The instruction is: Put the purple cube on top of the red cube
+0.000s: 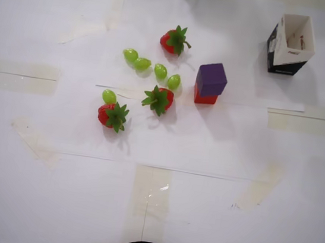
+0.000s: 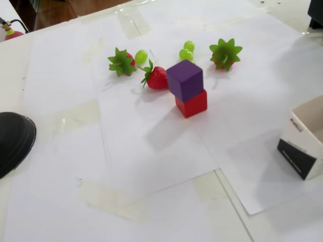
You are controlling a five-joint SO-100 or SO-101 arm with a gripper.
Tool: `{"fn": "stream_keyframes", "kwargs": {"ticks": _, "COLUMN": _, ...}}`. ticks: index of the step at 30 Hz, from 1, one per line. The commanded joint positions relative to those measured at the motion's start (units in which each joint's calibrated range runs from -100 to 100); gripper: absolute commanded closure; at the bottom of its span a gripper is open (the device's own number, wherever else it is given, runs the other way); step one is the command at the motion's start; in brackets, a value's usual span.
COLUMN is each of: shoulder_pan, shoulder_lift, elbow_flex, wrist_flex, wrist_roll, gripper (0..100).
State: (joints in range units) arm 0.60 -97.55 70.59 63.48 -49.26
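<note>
Purple cube (image 2: 185, 79) | resting atop red cube (image 2: 192, 104) | gripper: out of view

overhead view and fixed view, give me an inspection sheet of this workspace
surface: white paper sheets taped over the table, tape patches showing
job's things: purple cube sits on top of the red cube, slightly offset, nothing holding it
clutter: three strawberries; five green grapes, four in a row, one by the lower strawberry; open black-and-white carton at upper right in the overhead view
grippers: arm and fingers not in view
cables: nothing seen
surroundings: dark rounded object at the table edge; wood floor beyond
</note>
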Motion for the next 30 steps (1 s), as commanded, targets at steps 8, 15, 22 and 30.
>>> {"fn": "stream_keyframes", "kwargs": {"ticks": 8, "shoulder_pan": 0.7, "shoulder_lift": 0.0, "elbow_flex": 15.2, "wrist_flex": -8.4, "wrist_roll": 1.6, "gripper": 100}}
{"fn": "stream_keyframes", "kwargs": {"ticks": 15, "shoulder_pan": -1.2, "shoulder_lift": 0.0, "elbow_flex": 15.9, "wrist_flex": -8.2, "wrist_roll": 1.8, "gripper": 100}}
{"fn": "stream_keyframes", "kwargs": {"ticks": 22, "shoulder_pan": -2.0, "shoulder_lift": 0.0, "elbow_flex": 21.0, "wrist_flex": -12.2, "wrist_roll": 0.6, "gripper": 100}}
{"fn": "stream_keyframes", "kwargs": {"ticks": 30, "shoulder_pan": -1.3, "shoulder_lift": 0.0, "elbow_flex": 25.5, "wrist_flex": -14.9, "wrist_roll": 0.6, "gripper": 100}}
